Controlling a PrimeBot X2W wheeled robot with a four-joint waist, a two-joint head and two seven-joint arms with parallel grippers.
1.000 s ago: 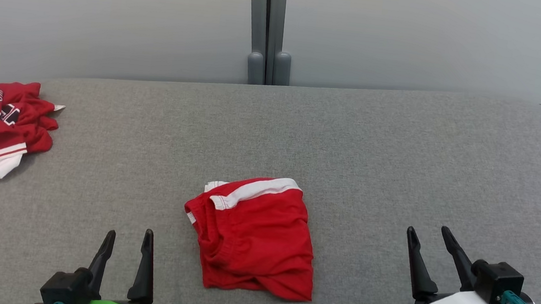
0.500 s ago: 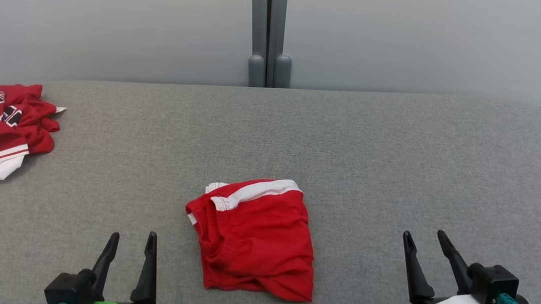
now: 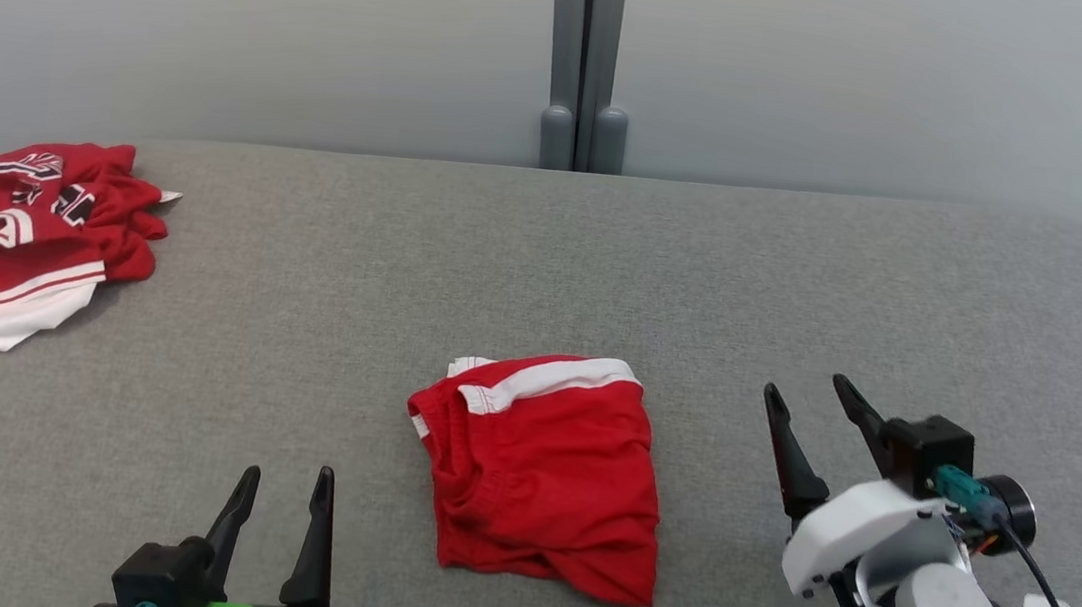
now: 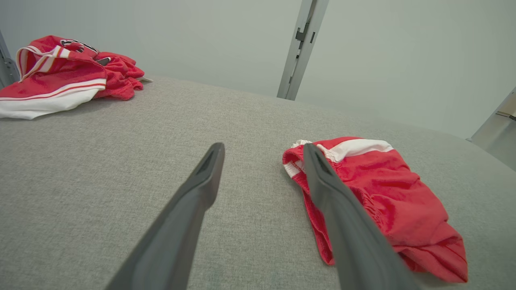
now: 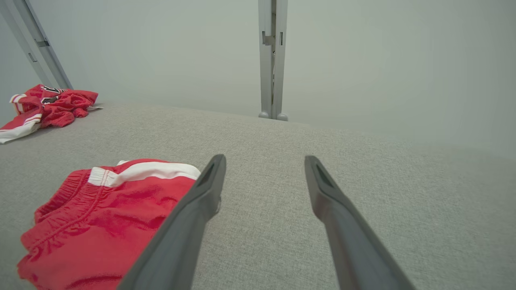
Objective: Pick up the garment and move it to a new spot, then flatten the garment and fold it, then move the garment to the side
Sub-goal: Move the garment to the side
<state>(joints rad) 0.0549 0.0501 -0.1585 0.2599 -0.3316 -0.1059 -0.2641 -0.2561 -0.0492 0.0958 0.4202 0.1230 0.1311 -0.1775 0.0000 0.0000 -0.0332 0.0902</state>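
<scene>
So, the grey pad (image 3: 806,271) spreads wide and mostly bare, its far edge against the wall. The jersey (image 3: 15,238) lies crumpled at the far left corner, close to the pad's left edge, untouched; by my judgement the pick-up is not yet begun. The shorts (image 3: 548,475) lie between my grippers. My left gripper (image 3: 288,470) and right gripper (image 3: 805,384) stand wide, holding nothing. Next, I think, the right must reach left, to the shorts.

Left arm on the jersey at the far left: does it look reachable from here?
Probably yes. The left gripper is open and empty, and bare grey surface lies between it and the jersey; the red shorts sit off to its right. It looks a long stretch, though.
</scene>
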